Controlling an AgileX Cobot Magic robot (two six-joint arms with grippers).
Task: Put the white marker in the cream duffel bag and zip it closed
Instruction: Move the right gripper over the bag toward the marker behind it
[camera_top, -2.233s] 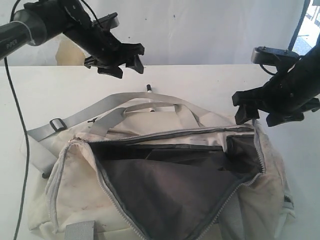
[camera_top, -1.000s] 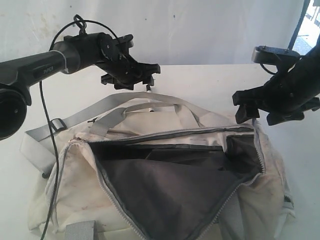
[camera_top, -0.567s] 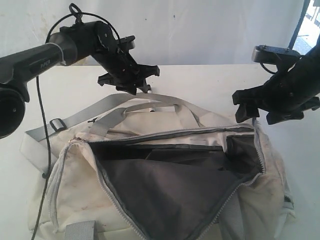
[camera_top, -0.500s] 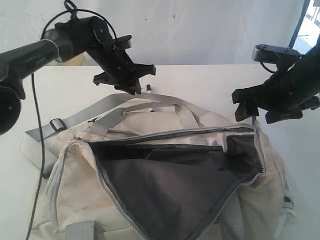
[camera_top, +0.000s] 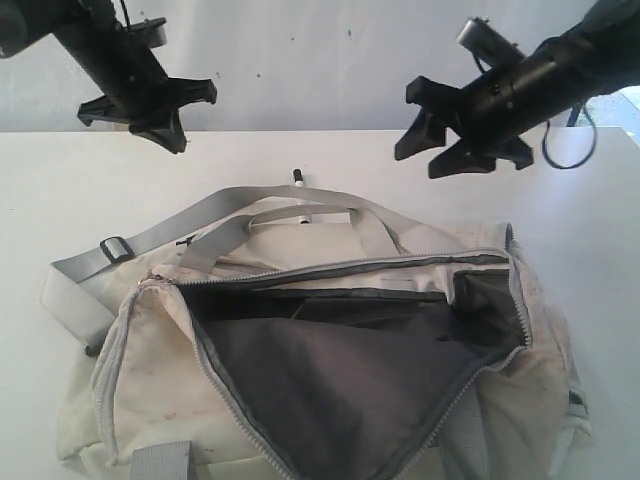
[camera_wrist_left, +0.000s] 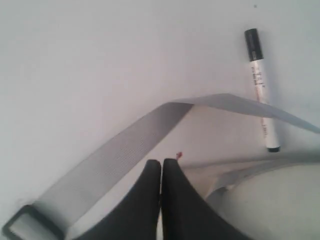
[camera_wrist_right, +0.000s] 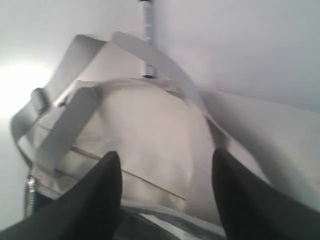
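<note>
The white marker (camera_top: 300, 196) lies on the table just behind the cream duffel bag (camera_top: 150, 380), its black cap pointing away and its barrel partly under the grey shoulder strap (camera_top: 190, 220). The bag's main zip is wide open, showing the dark grey lining (camera_top: 340, 370). My left gripper (camera_top: 166, 132) hangs shut and empty above the table's back left, well clear of the marker (camera_wrist_left: 261, 95). My right gripper (camera_top: 430, 155) hovers open and empty above the table behind the bag's right half. In the right wrist view the marker (camera_wrist_right: 146, 30) lies beyond the open gripper (camera_wrist_right: 167, 159).
The white table (camera_top: 560, 200) stretches behind and to both sides of the bag. Two grey carry handles (camera_top: 300, 212) arch over the bag's back edge near the marker. A strap buckle (camera_top: 113, 248) lies at the left.
My left gripper has pulled away from the marker, to the left. My right gripper has risen from the bag's right end and shifted left. Marker and bag have not moved.
</note>
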